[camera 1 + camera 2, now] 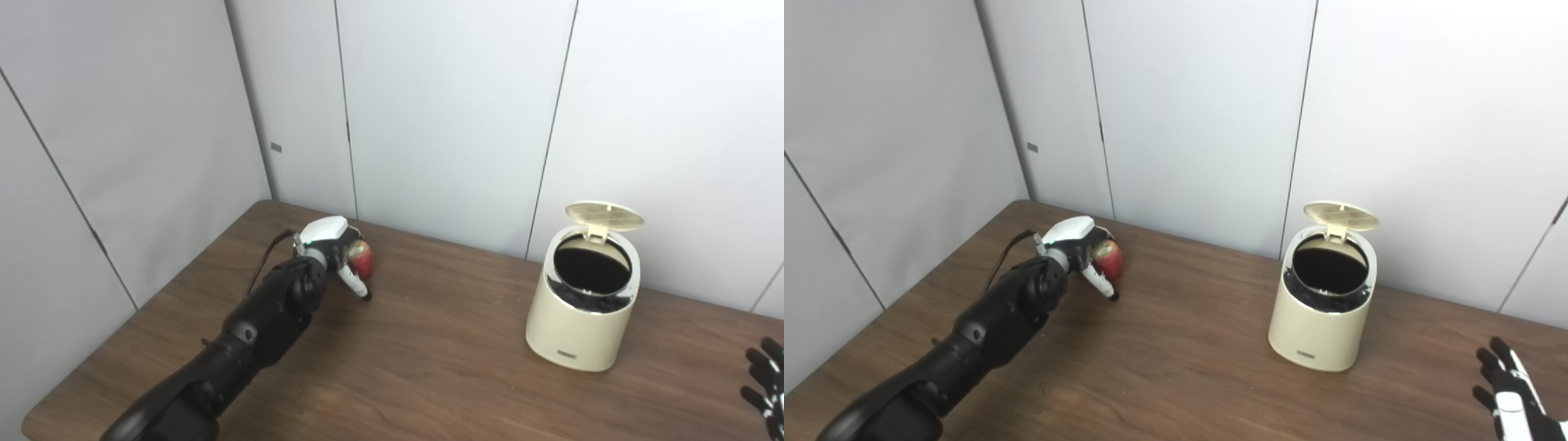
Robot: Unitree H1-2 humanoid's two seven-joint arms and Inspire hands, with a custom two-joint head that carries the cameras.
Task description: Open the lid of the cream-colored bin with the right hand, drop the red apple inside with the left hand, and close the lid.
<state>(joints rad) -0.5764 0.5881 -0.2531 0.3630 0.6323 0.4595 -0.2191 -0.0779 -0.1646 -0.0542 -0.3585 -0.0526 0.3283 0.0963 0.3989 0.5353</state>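
The cream-colored bin (582, 312) stands on the right part of the table, its round lid (604, 215) tipped up at the back and its dark inside showing. It also shows in the right eye view (1320, 318). My left hand (334, 251) is at the far left of the table, shut on the red apple (361, 258), which sits low over the tabletop. My right hand (1507, 392) is open and empty at the bottom right, well apart from the bin, fingers spread.
The wooden table (429, 355) runs from a left corner to the right edge of view. White wall panels (441, 110) stand close behind the bin and along the left side.
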